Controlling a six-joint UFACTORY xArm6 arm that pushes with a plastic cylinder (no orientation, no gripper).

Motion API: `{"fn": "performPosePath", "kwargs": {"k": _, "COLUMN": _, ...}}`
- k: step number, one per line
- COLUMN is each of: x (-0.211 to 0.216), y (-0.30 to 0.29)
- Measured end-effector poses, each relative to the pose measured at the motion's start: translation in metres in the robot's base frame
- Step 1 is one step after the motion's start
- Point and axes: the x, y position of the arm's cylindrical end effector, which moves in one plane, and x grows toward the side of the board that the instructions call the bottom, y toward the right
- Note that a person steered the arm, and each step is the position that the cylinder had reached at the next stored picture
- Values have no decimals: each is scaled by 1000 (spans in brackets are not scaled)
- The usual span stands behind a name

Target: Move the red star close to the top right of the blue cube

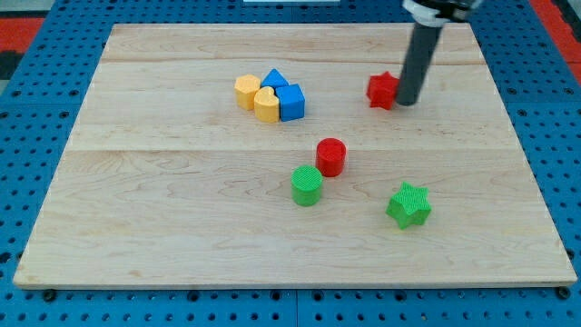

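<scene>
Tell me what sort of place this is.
Probably a robotics lab bench for block-pushing trials: a pale wooden board on blue perforated matting, small coloured plastic blocks, and my tip touching the view's right side of the red star block.

The dark rod's holder runs out past the view's top edge, so only the holder's lower part can be seen; the rod's foot covers the right-hand points of the small red star block [382, 90]; the blue triangular block [274, 79] sits half hidden behind the blue cube [291, 102] and the yellow rounded block [266, 104]; the blue pegboard [27, 300] beneath the wooden bench [182, 218] is cut off at every edge.
</scene>
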Motion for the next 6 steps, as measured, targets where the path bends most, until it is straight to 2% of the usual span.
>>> {"fn": "performPosePath", "kwargs": {"k": 1, "x": -9, "y": -50}}
{"fn": "performPosePath", "kwargs": {"k": 3, "x": -51, "y": -24}}
{"fn": "performPosePath", "kwargs": {"k": 4, "x": -33, "y": -49}}
{"fn": "performPosePath", "kwargs": {"k": 6, "x": -38, "y": -61}}
